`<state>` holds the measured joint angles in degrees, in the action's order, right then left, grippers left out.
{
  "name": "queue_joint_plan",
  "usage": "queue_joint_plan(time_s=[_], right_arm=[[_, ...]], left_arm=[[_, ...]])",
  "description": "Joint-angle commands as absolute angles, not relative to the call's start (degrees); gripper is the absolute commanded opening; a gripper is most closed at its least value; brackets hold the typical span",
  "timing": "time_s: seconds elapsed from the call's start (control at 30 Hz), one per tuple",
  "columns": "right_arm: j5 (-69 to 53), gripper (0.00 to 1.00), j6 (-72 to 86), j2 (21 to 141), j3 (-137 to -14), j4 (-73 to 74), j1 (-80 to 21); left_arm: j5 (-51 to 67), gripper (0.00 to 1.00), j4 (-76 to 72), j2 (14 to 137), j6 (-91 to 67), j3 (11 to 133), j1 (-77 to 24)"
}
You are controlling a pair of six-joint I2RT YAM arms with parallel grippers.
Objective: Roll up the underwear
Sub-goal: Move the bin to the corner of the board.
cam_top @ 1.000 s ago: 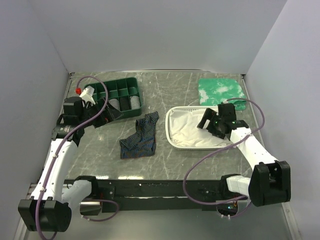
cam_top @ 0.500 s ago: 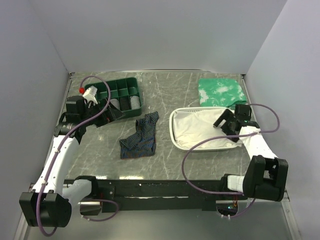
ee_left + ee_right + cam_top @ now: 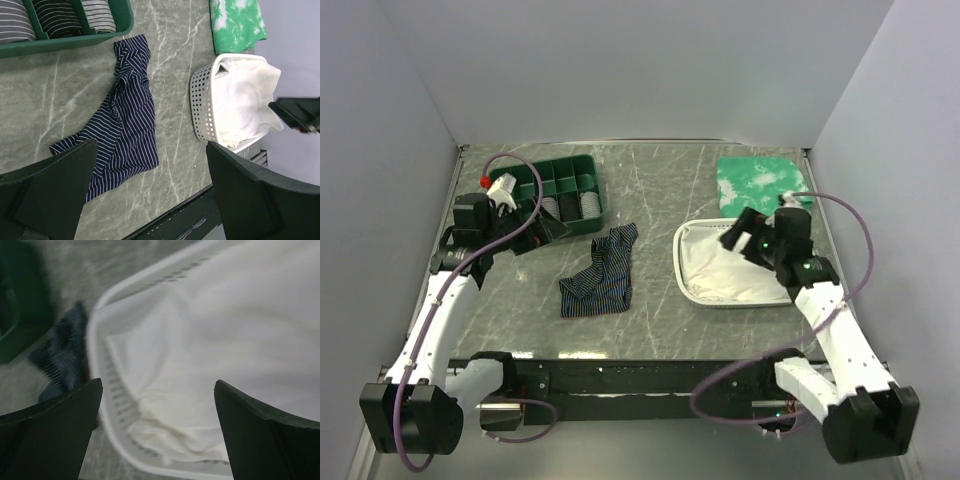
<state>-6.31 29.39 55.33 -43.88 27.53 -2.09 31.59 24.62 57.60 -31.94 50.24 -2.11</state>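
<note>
Your right gripper [image 3: 740, 238] has swung back in from the basket's right side and now hangs over the basket [image 3: 692, 290], which has itself slid a little toward 3 o'clock. The left arm has barely shifted. Both sets of jaws stand wide and hold nothing.

The underwear [image 3: 601, 275] lies crumpled on the table [image 3: 660, 190] near the centre, untouched and not rolled, with one end pointing to 12 o'clock. From it, the tray [image 3: 560, 162] sits at 11 o'clock, the basket at 3 o'clock and the green cloth [image 3: 760, 180] at 2 o'clock. The left gripper [image 3: 542, 232] hovers at 10 o'clock of the underwear, by the tray's near side. A white cloth [image 3: 725, 275] fills the basket. Your right wrist view is blurred; the dark patch at its 9 o'clock is probably the underwear.
</note>
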Motion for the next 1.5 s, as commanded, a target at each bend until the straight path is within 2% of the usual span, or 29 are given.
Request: queue_joint_plan(time_s=[0.0,0.2,0.43,0.6,0.87,1.03,1.33,1.47], right_arm=[[-11.51,1.0,34.01,53.34,-47.37,22.33,-14.9],[-9.93,1.0,33.93,64.58,-55.35,23.2,-28.97],[-11.07,1.0,35.76,76.01,-61.96,19.52,-37.09],[-10.81,1.0,37.88,83.22,-63.63,20.21,-37.27],[-0.38,1.0,38.23,88.68,-63.81,25.92,-37.09],[4.13,1.0,38.93,89.12,-61.7,26.98,-34.55],[2.28,1.0,35.6,84.12,-54.05,24.69,-24.45],[3.25,1.0,33.49,82.62,-53.36,26.45,-23.2]], left_arm=[[30.06,0.96,23.73,55.64,-31.02,50.89,-2.02],[27.34,0.96,23.38,53.7,-32.34,49.83,-2.02],[25.4,0.96,25.75,52.73,-31.55,50.53,-2.02],[24.43,0.96,27.07,51.51,-31.2,50.8,-2.02],[24.87,0.96,26.54,52.03,-31.9,50.18,-2.02],[25.22,0.96,26.89,52.73,-31.82,50.89,-2.02],[25.66,0.97,25.93,53.09,-32.17,49.84,-2.02],[26.81,0.96,25.4,53.96,-32.78,49.83,-2.02]])
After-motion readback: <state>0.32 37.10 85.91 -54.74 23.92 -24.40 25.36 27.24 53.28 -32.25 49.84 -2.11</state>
